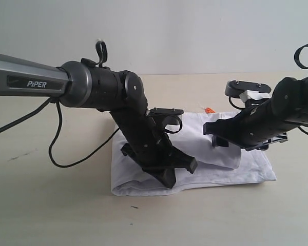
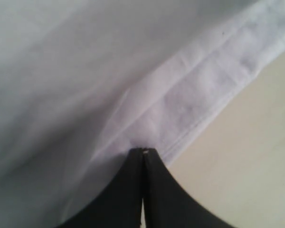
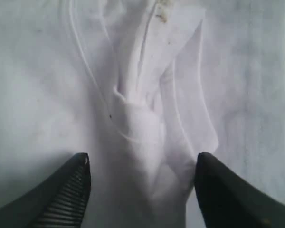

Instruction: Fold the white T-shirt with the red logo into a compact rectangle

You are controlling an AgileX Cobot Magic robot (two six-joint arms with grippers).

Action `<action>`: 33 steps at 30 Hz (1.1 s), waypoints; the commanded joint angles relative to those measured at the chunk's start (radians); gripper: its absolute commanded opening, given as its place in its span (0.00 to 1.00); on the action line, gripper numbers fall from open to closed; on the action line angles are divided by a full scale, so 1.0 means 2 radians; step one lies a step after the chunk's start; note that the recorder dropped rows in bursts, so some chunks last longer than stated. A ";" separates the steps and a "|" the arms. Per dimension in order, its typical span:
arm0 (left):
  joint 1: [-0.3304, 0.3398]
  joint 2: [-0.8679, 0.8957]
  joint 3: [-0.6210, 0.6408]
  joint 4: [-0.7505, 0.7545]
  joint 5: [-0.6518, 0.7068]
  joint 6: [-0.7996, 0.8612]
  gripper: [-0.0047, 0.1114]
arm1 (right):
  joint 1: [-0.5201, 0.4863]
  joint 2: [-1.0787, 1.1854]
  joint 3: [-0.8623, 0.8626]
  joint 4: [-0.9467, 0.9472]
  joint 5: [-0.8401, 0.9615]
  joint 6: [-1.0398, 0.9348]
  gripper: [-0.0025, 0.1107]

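The white T-shirt [image 1: 210, 171] lies partly folded on the beige table, and its red logo is hidden. A small orange neck tag [image 1: 209, 110] peeks out at the far edge. My left gripper [image 1: 167, 174] is down at the shirt's near edge. In the left wrist view my left gripper [image 2: 143, 152] is shut, with the stitched hem [image 2: 199, 114] pinched at the tips and creases running into them. My right gripper [image 1: 214, 134] hovers over the shirt's middle. In the right wrist view my right gripper [image 3: 142, 164] is open, straddling a raised ridge of bunched white T-shirt [image 3: 137, 109] fabric.
The beige table [image 1: 51, 205] surrounds the shirt on all sides. A black cable [image 1: 56, 148] hangs from the left arm and loops down to the tabletop left of the shirt. A pale wall stands behind the table.
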State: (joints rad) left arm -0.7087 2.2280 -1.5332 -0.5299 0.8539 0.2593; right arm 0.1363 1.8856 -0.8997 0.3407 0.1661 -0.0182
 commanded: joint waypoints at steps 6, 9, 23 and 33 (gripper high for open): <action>0.000 -0.001 0.002 0.001 -0.003 -0.003 0.04 | -0.002 0.008 -0.003 0.000 -0.008 -0.019 0.31; 0.000 -0.001 0.002 0.001 -0.003 -0.003 0.04 | -0.002 0.008 -0.003 0.000 -0.008 -0.020 0.10; 0.000 -0.001 0.002 0.001 -0.002 -0.016 0.04 | -0.012 -0.054 -0.033 -0.034 0.030 -0.032 0.02; 0.000 -0.001 0.002 0.001 -0.002 -0.017 0.04 | -0.051 -0.080 -0.033 -0.071 0.078 -0.028 0.02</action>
State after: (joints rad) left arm -0.7087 2.2280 -1.5332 -0.5299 0.8539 0.2353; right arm 0.0510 1.7494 -0.9624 0.2356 0.3056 -0.0729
